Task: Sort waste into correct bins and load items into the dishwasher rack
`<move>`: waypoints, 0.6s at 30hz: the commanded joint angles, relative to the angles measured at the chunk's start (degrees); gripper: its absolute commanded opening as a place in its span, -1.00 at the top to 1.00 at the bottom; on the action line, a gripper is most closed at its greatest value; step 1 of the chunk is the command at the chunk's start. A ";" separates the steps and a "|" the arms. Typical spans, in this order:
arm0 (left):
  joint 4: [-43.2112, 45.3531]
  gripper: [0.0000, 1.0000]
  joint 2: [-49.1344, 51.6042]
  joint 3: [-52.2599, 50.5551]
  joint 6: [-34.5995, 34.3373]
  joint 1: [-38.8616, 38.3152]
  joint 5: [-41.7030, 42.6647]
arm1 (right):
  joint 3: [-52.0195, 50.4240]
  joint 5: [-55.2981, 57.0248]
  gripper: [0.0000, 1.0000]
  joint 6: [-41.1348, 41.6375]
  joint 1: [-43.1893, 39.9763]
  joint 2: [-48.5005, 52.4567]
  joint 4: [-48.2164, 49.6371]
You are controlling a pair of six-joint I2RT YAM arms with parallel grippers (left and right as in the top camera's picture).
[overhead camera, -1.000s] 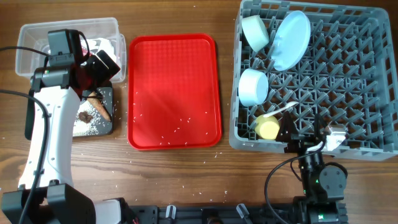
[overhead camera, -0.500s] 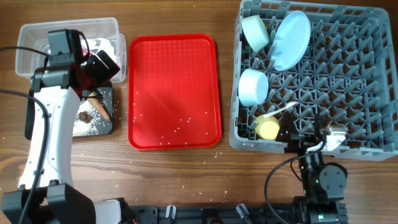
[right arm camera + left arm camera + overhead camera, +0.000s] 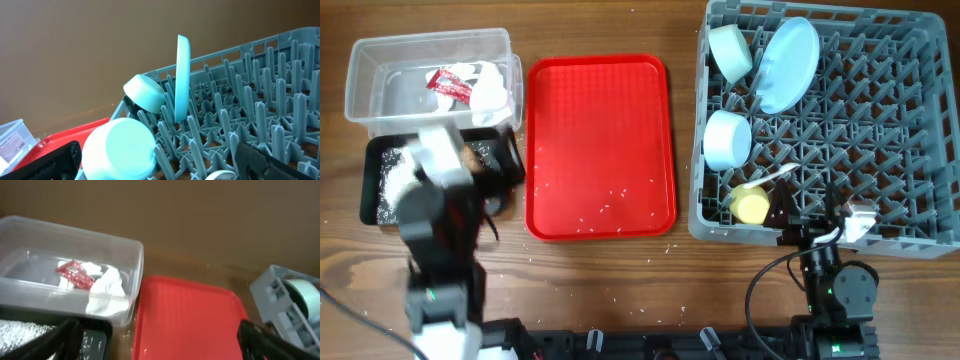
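Observation:
The clear tub point(image 3: 380, 75) at the back left holds a red sauce packet point(image 3: 448, 85) and a crumpled white tissue point(image 3: 490, 90); both also show in the left wrist view, packet point(image 3: 75, 274) and tissue point(image 3: 107, 282). The black tray point(image 3: 380, 180) in front of it holds white grains. My blurred left gripper point(image 3: 500, 172) is over its right end, open and empty point(image 3: 157, 347). The grey rack point(image 3: 880, 130) holds a mint-green bowl point(image 3: 730, 52), a blue plate point(image 3: 788, 65), a blue bowl point(image 3: 727, 140), a yellow cup point(image 3: 752, 207) and a white spoon point(image 3: 775, 178). My right gripper point(image 3: 815, 225) is open at its front edge point(image 3: 162, 167).
A flat red tray point(image 3: 600, 120) lies between the bins and the rack, with scattered white grains on it. More grains lie on the wooden table in front of it. Cables run along the table's front edge by the right arm's base point(image 3: 835, 290).
My left arm has pulled back from above the tub and black tray toward the front edge, uncovering the tub's contents. The right arm has not moved.

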 commanded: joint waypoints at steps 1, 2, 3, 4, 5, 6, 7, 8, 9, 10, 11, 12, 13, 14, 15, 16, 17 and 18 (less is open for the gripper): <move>8.39 -1.00 -15.67 -17.33 2.34 -0.20 1.36 | -0.11 -0.98 -0.99 -0.74 -0.17 -0.44 0.15; 8.48 -1.00 -19.12 -20.37 2.10 -0.20 1.25 | -0.11 -0.96 -1.00 -0.74 -0.17 -0.44 0.15; 8.44 -1.00 -22.05 -22.58 1.70 -0.20 0.79 | -0.11 -0.98 -0.99 -0.72 -0.17 -0.44 0.15; 8.13 -1.00 -24.30 -24.11 1.68 -0.20 0.68 | -0.11 -0.98 -0.99 -0.74 -0.17 -0.44 0.15; 7.61 -1.00 -27.08 -25.64 1.68 -0.20 0.26 | -0.11 -0.96 -1.00 -0.74 -0.17 -0.44 0.15; 7.06 -1.00 -29.31 -26.82 1.68 -0.20 -0.22 | -0.11 -0.98 -0.99 -0.76 -0.17 -0.44 0.15; 6.27 -1.00 -30.80 -27.45 1.66 -0.20 -0.55 | -0.11 -0.98 -0.99 -0.74 -0.17 -0.44 0.15; 5.11 -1.00 -32.41 -28.06 1.70 -0.20 -0.59 | -0.11 -0.98 -0.99 -0.72 -0.17 -0.44 0.15; 4.13 -1.00 -33.44 -28.46 1.70 -0.20 -0.76 | -0.11 -0.96 -0.99 -0.74 -0.17 -0.44 0.13; 3.48 -1.00 -34.14 -28.81 1.70 -0.20 -0.79 | -0.11 -0.98 -1.00 -0.72 -0.17 -0.44 0.15; 2.45 -1.00 -34.99 -29.20 1.73 -0.20 -0.79 | -0.11 -0.96 -0.99 -0.72 -0.17 -0.44 0.15; 1.95 -1.00 -35.91 -29.83 1.73 -0.20 -0.76 | -0.11 -0.96 -0.99 -0.72 -0.17 -0.44 0.15; 1.66 -1.00 -36.98 -30.73 1.70 -0.20 -0.74 | -0.11 -0.98 -0.99 -0.72 -0.17 -0.44 0.15; 1.81 -1.00 -37.59 -30.99 1.73 -0.20 -0.76 | -0.11 -0.96 -0.99 -0.72 -0.17 -0.44 0.15; 1.81 -1.00 -38.05 -30.99 1.73 -0.20 -0.76 | -0.11 -0.96 -1.00 -0.74 -0.17 -0.44 0.15; 1.81 -1.00 -38.71 -30.99 1.73 -0.20 -0.76 | -0.11 -0.96 -0.99 -0.74 -0.17 -0.44 0.13; 1.81 -1.00 -39.87 -30.99 1.73 -0.20 -0.74 | -0.11 -0.98 -0.99 -0.74 -0.17 -0.44 0.15; 2.01 -1.00 -40.68 -30.99 1.70 -0.20 -0.52 | -0.11 -0.98 -1.00 -0.72 -0.17 -0.44 0.15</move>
